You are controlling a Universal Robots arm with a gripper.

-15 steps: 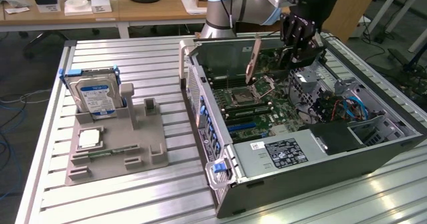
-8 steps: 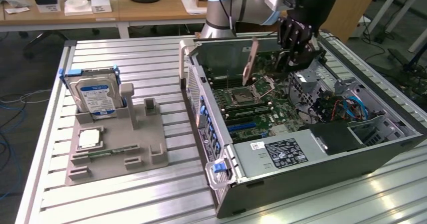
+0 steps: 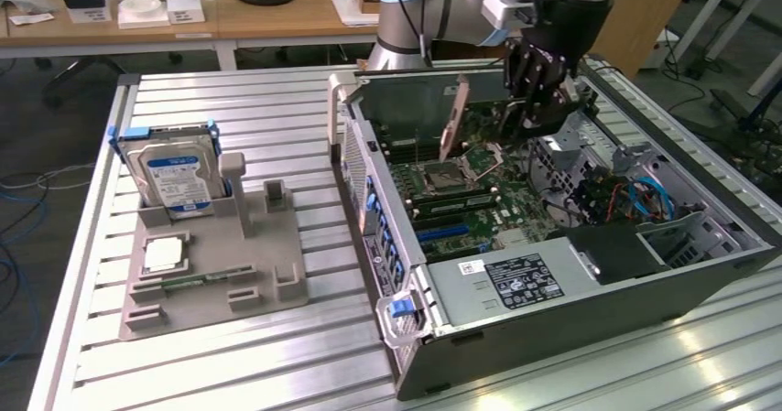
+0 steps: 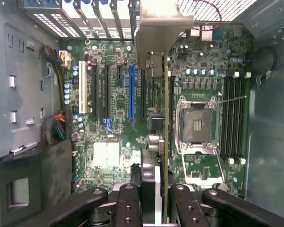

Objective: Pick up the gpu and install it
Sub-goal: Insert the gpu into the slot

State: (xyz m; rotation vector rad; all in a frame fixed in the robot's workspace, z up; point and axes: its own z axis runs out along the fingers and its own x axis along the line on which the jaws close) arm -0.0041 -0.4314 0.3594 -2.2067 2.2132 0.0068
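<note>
Gpu [image 4: 164,123] edge-on, thin green card with silver bracket, pinched in gripper [image 4: 157,201], lower edge hidden.

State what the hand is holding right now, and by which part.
The hand holds the graphics card, gripping it by its upper edge with fingers on either face. The card hangs edge-on over the motherboard inside the open computer case.

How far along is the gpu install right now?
Picked up: the thin green circuit-board gpu with its silver bracket is off the grey parts tray, gripped edge-on by the black pincer inside the open computer case. In hand: the card hangs above the green motherboard, near the blue expansion slot. Left: it is not seated in any slot yet.
</note>
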